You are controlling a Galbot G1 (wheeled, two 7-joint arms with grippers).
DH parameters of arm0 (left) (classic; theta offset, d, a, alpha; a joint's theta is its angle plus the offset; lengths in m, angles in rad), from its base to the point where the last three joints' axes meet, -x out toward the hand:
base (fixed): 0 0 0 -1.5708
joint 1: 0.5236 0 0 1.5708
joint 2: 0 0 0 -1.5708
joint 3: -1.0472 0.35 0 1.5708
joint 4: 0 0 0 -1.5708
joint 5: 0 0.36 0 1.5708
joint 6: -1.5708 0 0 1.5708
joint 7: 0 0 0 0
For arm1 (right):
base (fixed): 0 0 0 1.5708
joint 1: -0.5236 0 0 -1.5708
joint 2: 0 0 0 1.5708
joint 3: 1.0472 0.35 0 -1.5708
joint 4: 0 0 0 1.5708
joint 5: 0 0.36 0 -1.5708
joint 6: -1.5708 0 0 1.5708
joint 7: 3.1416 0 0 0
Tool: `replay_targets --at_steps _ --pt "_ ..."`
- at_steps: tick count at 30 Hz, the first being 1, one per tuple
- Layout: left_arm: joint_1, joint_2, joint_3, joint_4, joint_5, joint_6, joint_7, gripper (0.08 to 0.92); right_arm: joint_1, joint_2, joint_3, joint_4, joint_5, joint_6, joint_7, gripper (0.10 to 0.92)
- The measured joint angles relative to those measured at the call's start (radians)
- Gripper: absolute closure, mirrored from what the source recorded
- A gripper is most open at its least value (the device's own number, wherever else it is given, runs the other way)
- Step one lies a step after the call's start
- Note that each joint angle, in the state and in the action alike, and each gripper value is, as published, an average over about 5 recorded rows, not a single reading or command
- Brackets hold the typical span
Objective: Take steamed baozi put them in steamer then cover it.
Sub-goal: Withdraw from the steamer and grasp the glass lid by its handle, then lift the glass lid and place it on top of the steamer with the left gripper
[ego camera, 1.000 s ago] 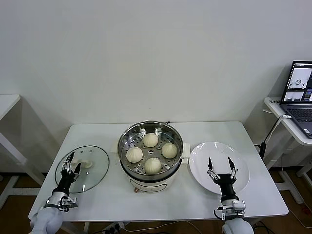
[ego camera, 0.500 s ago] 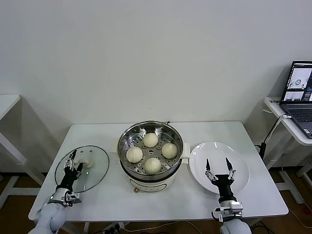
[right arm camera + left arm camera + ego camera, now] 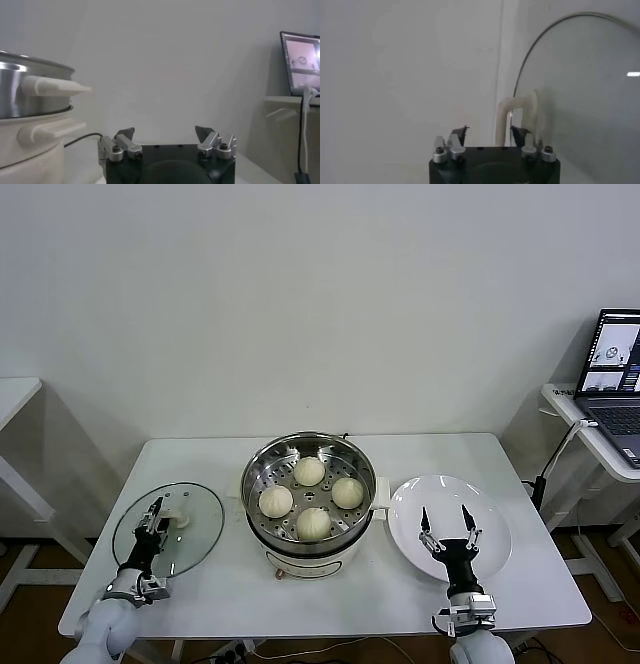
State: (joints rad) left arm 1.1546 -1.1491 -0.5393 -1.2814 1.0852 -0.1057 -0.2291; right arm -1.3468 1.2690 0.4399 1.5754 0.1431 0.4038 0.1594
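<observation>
Left gripper [image 3: 156, 517] low over glass lid [image 3: 195, 534] at table's [image 3: 420, 449] near-left, fingers narrowed around the cream handle [image 3: 520, 112], full clamp unclear. Right gripper [image 3: 447, 528] over white plate [image 3: 490, 509] at near-right, fingers wide, holding nothing. Farther back at centre, uncovered steamer [image 3: 262, 469] with four buns [image 3: 309, 471] on its perforated tray.

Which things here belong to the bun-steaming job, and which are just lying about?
Job:
buns, all four in the steamer
glass lid on the table, handle between the left claw's fingers

Lying about:
white plate, under the open right claw
laptop on the side table
</observation>
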Motion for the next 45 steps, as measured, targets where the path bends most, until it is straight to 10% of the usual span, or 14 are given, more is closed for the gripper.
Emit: replay_targets --at_steps 13,25,45 --pt "-0.007 -0.011 -0.005 0.008 0.012 0.002 -0.003 0.802 0.001 0.005 0.001 0.0 -0.006 0.006 0.001 0.203" --pt "0.056 0.012 -0.073 -0.128 0.003 0.003 -0.022 0.805 0.007 0.011 0.001 -0.008 -0.011 0.014 -0.002 0.203" --pt "0.214 0.054 -0.024 -0.822 -0.066 0.213 0.096 0.805 0.008 0.014 0.02 -0.011 -0.01 0.016 0.002 0.203"
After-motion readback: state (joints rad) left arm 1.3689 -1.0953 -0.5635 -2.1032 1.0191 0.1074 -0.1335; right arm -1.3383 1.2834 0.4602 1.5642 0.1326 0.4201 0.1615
